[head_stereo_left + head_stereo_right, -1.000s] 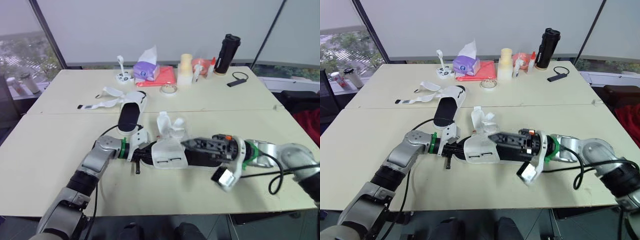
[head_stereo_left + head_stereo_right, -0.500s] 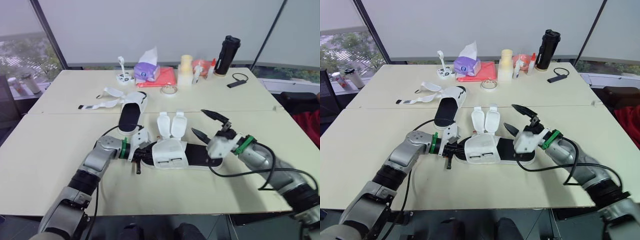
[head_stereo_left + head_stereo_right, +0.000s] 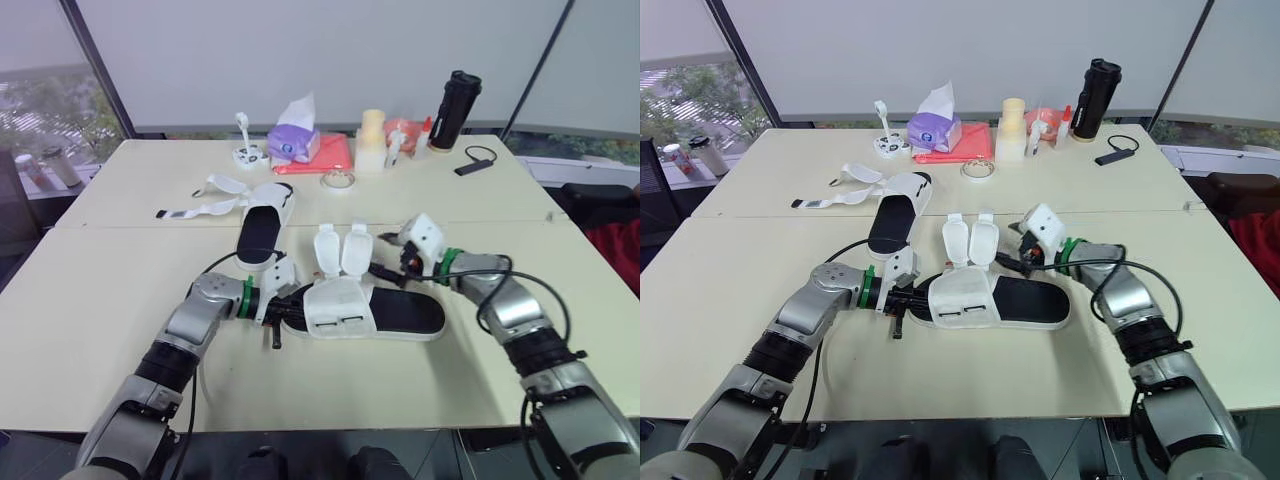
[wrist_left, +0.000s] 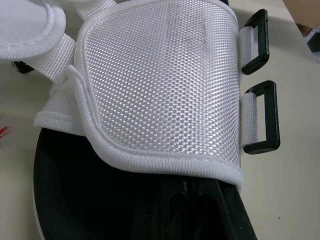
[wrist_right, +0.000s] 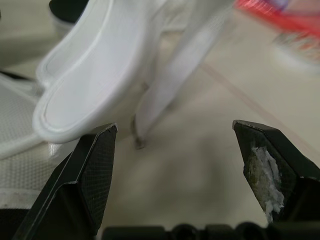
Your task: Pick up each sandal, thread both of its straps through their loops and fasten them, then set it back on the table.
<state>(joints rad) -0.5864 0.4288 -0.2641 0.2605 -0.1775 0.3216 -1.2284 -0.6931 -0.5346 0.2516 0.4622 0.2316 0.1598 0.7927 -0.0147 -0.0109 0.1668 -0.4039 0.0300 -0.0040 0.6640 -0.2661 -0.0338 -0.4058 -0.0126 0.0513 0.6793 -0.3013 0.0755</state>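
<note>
Left eye view gives you the sandal [image 3: 375, 310] lying flat on the tabletop [image 3: 100, 300], close in front and roughly centred, its black sole running left to right. Its white upper [image 3: 338, 305] sits over the left half. The two straps [image 3: 342, 250] are unfastened – both stand open, pointing away from you, side by side.

Your left fingers [image 3: 277, 303] are at the sandal's left end. They are narrow, closed at the upper's edge just above the sole. In the left wrist view the woven upper is close up, with the two black loops [image 4: 260, 115] hanging off one edge – both empty, one beside the other, resting against the tabletop.

Your right fingers [image 3: 383, 256] are spread wide and hold nothing. They hover just beside the open straps, on their right, above the far edge of the sole. The right wrist view looks out between the two black tips: a strap end lies near one tip, and bare tabletop lies between them.

The far sandal [image 3: 262, 228] lies further back and to the left, apart from the first, with its white straps trailing loose toward the left. Along the back edge stand a tissue box [image 3: 292, 143], a tape roll [image 3: 337, 178] and a black bottle [image 3: 453, 108].
</note>
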